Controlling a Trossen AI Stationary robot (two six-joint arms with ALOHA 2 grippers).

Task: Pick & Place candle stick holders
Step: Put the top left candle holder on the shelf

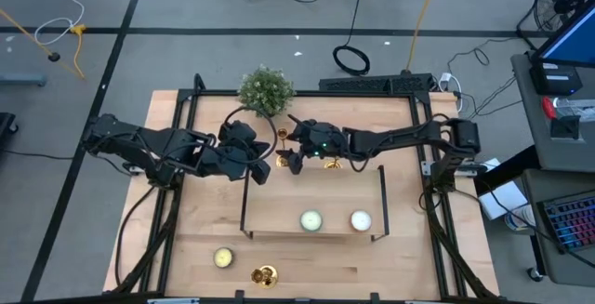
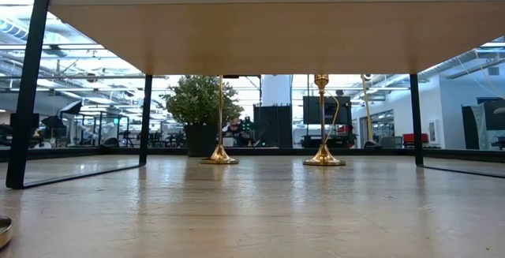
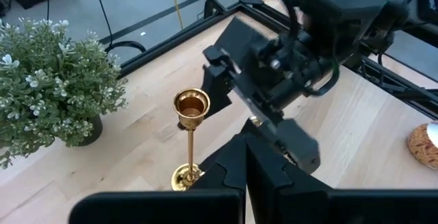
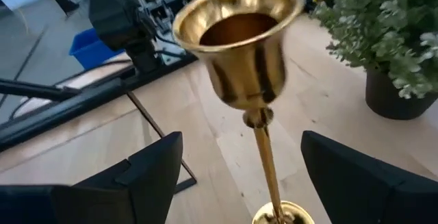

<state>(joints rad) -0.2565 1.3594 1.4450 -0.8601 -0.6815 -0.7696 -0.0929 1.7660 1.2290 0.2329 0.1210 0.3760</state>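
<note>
A gold holder (image 4: 250,53) fills my right wrist view, centre frame, between the right gripper's (image 4: 239,176) released fingers; closing off-centre could topple it.

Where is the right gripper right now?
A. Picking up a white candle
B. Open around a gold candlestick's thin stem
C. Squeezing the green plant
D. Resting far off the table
B: in the right wrist view the right gripper stands open, its fingers either side of the gold candlestick stem, not touching.
</note>
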